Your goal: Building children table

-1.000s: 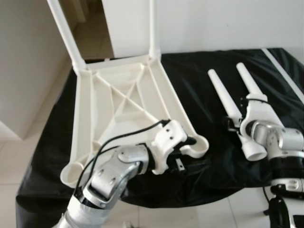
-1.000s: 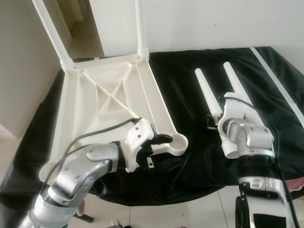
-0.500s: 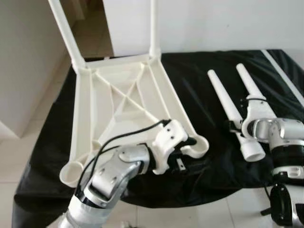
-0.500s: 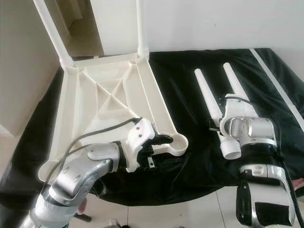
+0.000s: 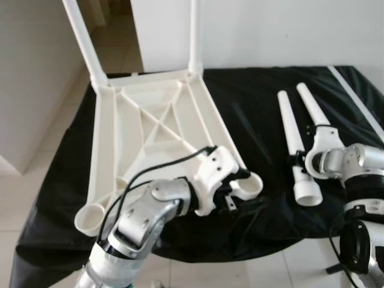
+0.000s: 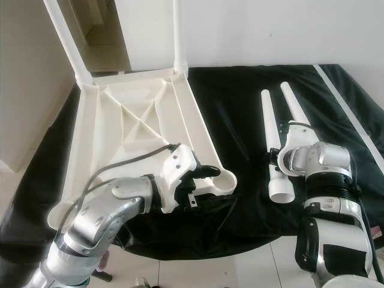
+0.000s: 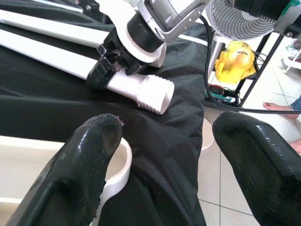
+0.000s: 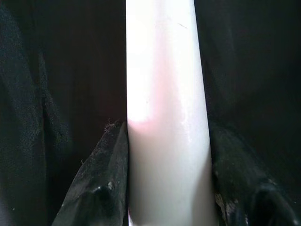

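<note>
While your right gripper (image 8: 167, 183) pinches a white table leg (image 6: 271, 147), both black fingers (image 8: 101, 188) press against its sides; that leg lies on the black cloth (image 5: 252, 102) with its wide threaded end (image 7: 157, 94) toward the robot. A second leg (image 5: 312, 105) lies just beside it on the robot's right, the two narrow ends close together.

Your left gripper (image 7: 164, 155) is spread wide, holding nothing. One finger (image 7: 89, 150) sits at the round socket (image 5: 249, 185) on the near right corner of the upturned tabletop (image 5: 150, 132); whether it touches, you can't tell. The other finger (image 7: 256, 155) hangs over the black cloth.

The tabletop lies underside up on the left half of the cloth, ribs showing. Two legs are already fitted at its far corners, standing up (image 5: 84, 42) (image 5: 193, 33). The near left socket (image 5: 90, 219) holds no leg.

In the left wrist view, a fan (image 7: 244, 19) on a stand, something yellow (image 7: 237, 61) and a person's foot (image 7: 282, 96) are on the floor beyond the cloth.
</note>
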Motion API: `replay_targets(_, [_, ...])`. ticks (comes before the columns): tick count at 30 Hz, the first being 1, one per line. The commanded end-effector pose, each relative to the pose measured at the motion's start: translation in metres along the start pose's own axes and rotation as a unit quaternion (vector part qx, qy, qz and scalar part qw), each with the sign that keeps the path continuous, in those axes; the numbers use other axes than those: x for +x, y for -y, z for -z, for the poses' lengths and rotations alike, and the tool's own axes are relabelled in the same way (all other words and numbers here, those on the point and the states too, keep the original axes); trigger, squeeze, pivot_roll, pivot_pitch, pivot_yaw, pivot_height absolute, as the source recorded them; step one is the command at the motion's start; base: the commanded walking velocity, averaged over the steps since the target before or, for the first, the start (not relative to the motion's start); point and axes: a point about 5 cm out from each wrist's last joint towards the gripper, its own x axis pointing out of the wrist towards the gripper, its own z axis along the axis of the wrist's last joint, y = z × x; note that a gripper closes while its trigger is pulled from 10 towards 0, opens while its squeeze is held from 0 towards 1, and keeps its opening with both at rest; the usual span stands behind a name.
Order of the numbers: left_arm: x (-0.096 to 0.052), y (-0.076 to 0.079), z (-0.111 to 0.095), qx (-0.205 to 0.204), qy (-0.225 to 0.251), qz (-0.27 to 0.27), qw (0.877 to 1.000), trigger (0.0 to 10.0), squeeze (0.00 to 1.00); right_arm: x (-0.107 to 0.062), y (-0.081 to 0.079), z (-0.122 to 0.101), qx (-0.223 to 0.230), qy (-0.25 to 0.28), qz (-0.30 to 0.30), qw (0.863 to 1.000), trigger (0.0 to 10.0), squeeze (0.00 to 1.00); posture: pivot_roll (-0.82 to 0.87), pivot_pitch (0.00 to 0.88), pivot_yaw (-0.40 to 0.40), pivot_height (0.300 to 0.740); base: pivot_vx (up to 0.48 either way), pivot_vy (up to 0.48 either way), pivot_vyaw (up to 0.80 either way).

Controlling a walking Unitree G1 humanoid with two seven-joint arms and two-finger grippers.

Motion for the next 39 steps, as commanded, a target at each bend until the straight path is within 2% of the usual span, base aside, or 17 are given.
replay_targets(1, [0.0,-0.007,0.001,-0.001,-0.004,-0.041,0.999,10.0,0.0,0.011,-0.003,0.024,0.003,-0.051,-0.011,0.999,0.0,0.0,-0.05,0.086,-0.001,0.74,0.0,0.0,0.0])
replay_targets(5, [0.001,-0.012,-0.001,-0.005,-0.001,-0.057,0.998,10.0,0.0,0.008,-0.014,0.009,-0.01,0.014,-0.04,0.999,0.0,0.0,-0.05,0.082,-0.003,0.74,0.0,0.0,0.0])
replay_targets(6, [0.001,-0.015,-0.002,-0.011,0.002,-0.068,0.998,10.0,0.0,0.005,-0.017,0.0,-0.012,0.066,-0.046,0.997,1.0,0.0,-0.04,0.071,-0.004,0.74,0.0,0.0,0.0])
replay_targets(7, [0.001,-0.019,-0.004,-0.016,0.008,-0.08,0.997,10.0,0.0,0.0,-0.021,-0.011,-0.017,0.129,-0.048,0.99,9.6,0.0,-0.04,0.066,-0.004,0.74,0.0,0.0,0.0])
replay_targets(8, [0.001,-0.022,-0.006,-0.02,0.014,-0.087,0.996,10.0,0.0,-0.004,-0.023,-0.017,-0.018,0.163,-0.05,0.985,10.0,0.0,-0.04,0.063,-0.004,0.74,0.0,0.0,0.0])
replay_targets(12, [-0.001,-0.028,-0.011,-0.02,0.03,-0.105,0.994,10.0,0.0,-0.009,-0.028,-0.025,-0.021,0.203,-0.054,0.978,10.0,0.0,-0.04,0.06,-0.004,0.74,0.0,0.0,0.0])
replay_targets(15, [-0.003,-0.043,-0.017,-0.032,0.051,-0.158,0.986,10.0,0.0,-0.014,-0.034,-0.026,-0.051,0.254,-0.05,0.964,10.0,0.0,-0.04,0.051,-0.003,0.74,0.0,0.0,0.0])
replay_targets(17, [-0.004,-0.05,-0.018,-0.045,0.06,-0.18,0.981,10.0,0.0,-0.013,-0.038,-0.023,-0.053,0.254,-0.064,0.964,10.0,0.0,-0.04,0.039,-0.001,0.74,0.0,0.0,0.0])
replay_targets(21, [-0.013,-0.082,-0.014,-0.075,0.058,-0.278,0.956,10.0,0.0,-0.013,-0.056,-0.012,-0.025,0.286,-0.113,0.951,10.0,0.0,-0.04,0.026,0.001,0.74,0.0,0.0,0.0])
replay_targets(22, [-0.015,-0.087,-0.013,-0.066,0.053,-0.298,0.951,10.0,0.0,-0.016,-0.061,-0.012,-0.02,0.309,-0.126,0.942,10.0,0.0,-0.04,0.022,0.005,0.74,0.0,0.0,0.0])
replay_targets(26, [-0.015,-0.093,-0.012,-0.047,0.043,-0.321,0.945,10.0,0.0,-0.02,-0.068,-0.011,-0.02,0.337,-0.147,0.93,10.0,0.0,-0.03,0.017,0.007,0.74,0.0,0.0,0.0])
replay_targets(29, [-0.013,-0.115,-0.007,-0.03,0.004,-0.385,0.923,10.0,0.0,-0.035,-0.083,-0.003,0.018,0.373,-0.221,0.901,10.0,0.0,-0.03,0.011,0.014,0.74,0.0,0.0,0.0])
replay_targets(31, [-0.013,-0.115,-0.007,-0.03,0.004,-0.385,0.923,10.0,0.0,-0.035,-0.083,-0.003,0.018,0.373,-0.221,0.901,10.0,0.0,-0.03,0.011,0.014,0.74,0.0,0.0,0.0])
replay_targets(33, [-0.011,-0.131,-0.012,-0.022,-0.005,-0.415,0.909,10.0,0.0,-0.046,-0.094,0.004,0.032,0.38,-0.286,0.879,10.0,0.0,-0.04,0.004,0.026,0.74,0.0,0.0,0.0])
replay_targets(35, [-0.008,-0.141,-0.022,-0.022,0.004,-0.423,0.906,10.0,0.0,-0.054,-0.1,0.006,0.032,0.392,-0.322,0.861,10.0,0.0,-0.05,0.001,0.031,0.74,0.0,0.0,0.0])
replay_targets(38, [-0.007,-0.143,-0.025,-0.025,0.009,-0.422,0.906,10.0,0.0,-0.057,-0.101,0.007,0.028,0.398,-0.328,0.856,10.0,0.0,-0.05,0.001,0.031,0.74,0.0,0.0,0.0])
replay_targets(39, [-0.006,-0.147,-0.029,-0.024,0.011,-0.424,0.905,10.0,0.0,-0.061,-0.104,0.007,0.019,0.405,-0.34,0.849,10.0,0.0,-0.05,0.0,0.035,0.74,0.0,0.0,0.0])
